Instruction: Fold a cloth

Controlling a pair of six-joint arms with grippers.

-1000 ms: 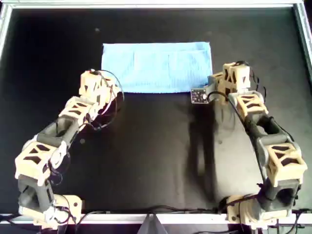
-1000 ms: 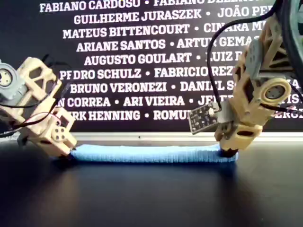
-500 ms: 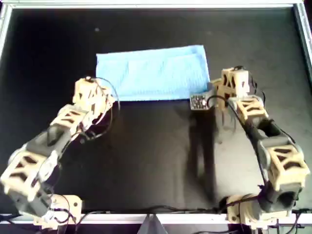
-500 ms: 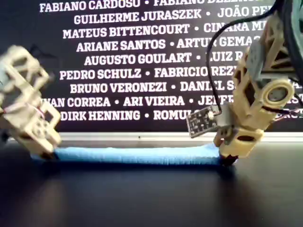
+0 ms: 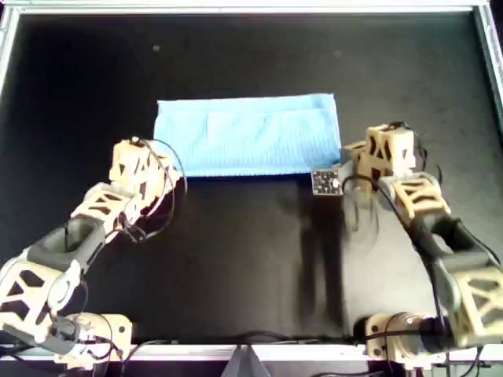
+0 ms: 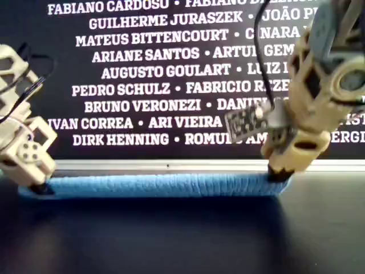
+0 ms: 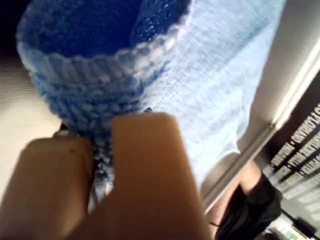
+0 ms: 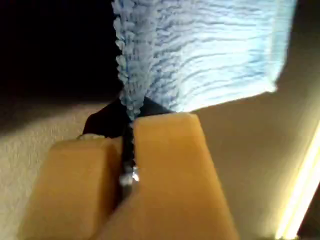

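Both claws, first [image 7: 102, 150] and second [image 8: 127, 150], are clamped on the cloth's [image 5: 247, 133] near corners, keeping its edge taut while dragging it toward the surface's [image 5: 236, 259] near edge.

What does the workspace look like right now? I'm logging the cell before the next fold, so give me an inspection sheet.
Surface: black matte table top with a metal frame at its edges.
Job's things: light sky-blue thin fabric cloth, a flat wide strip lying on the table, already doubled over judging by the layered edges in both wrist views.
Clutter: nothing seen.
Grippers: my first gripper is shut on a cloth corner; my second gripper is shut on a cloth edge. In the overhead view one arm stands at each near corner of the cloth.
Cables: thin black wires loop along both arms.
Surroundings: dark banner with white printed names behind the table.
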